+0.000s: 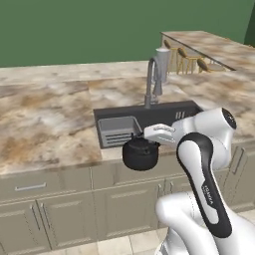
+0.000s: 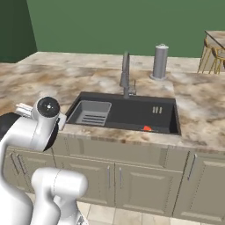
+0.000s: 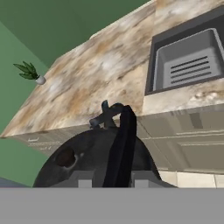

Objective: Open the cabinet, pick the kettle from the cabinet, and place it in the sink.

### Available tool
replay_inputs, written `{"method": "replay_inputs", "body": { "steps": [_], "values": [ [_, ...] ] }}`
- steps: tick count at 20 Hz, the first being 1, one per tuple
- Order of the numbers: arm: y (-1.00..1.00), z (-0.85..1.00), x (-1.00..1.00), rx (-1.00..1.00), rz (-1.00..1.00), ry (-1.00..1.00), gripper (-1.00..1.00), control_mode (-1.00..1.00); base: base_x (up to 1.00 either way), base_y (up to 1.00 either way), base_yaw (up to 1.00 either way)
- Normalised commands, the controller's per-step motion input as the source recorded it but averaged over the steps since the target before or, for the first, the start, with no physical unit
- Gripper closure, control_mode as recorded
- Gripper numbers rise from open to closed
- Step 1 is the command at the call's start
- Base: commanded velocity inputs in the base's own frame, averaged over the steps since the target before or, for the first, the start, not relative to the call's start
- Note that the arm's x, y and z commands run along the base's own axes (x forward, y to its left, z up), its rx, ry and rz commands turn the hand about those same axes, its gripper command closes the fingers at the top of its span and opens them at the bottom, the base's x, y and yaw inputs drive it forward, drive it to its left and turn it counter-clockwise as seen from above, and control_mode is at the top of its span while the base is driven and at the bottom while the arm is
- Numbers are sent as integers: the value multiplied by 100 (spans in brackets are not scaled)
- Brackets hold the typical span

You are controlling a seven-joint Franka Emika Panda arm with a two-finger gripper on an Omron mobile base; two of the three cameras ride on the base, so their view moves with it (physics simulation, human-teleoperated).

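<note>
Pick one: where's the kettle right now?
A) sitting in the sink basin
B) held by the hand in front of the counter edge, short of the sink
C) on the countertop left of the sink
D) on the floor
B: the hand grips the kettle by its arched handle, and it hangs in front of the base cabinets, near the counter's front edge, not yet over the sink.

No readable text from where I sit. There's small light lettering on the dark band of my forearm (image 1: 208, 191) in the left base view, too blurred to make out. Nothing else carries a label, brand, number or sign.
</note>
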Motion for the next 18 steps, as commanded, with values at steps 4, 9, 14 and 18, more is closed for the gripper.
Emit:
{"method": "replay_inputs", "body": {
  "steps": [4, 9, 14, 18],
  "values": [
    [0, 0, 0, 0, 0, 0, 100, 100, 24, -51, 0],
    [0, 0, 0, 0, 0, 0, 100, 100, 25, -49, 2],
    [0, 0, 0, 0, 0, 0, 100, 100, 31, -46, 5],
    [0, 0, 0, 0, 0, 0, 100, 100, 38, -42, 6]
  ]
}}
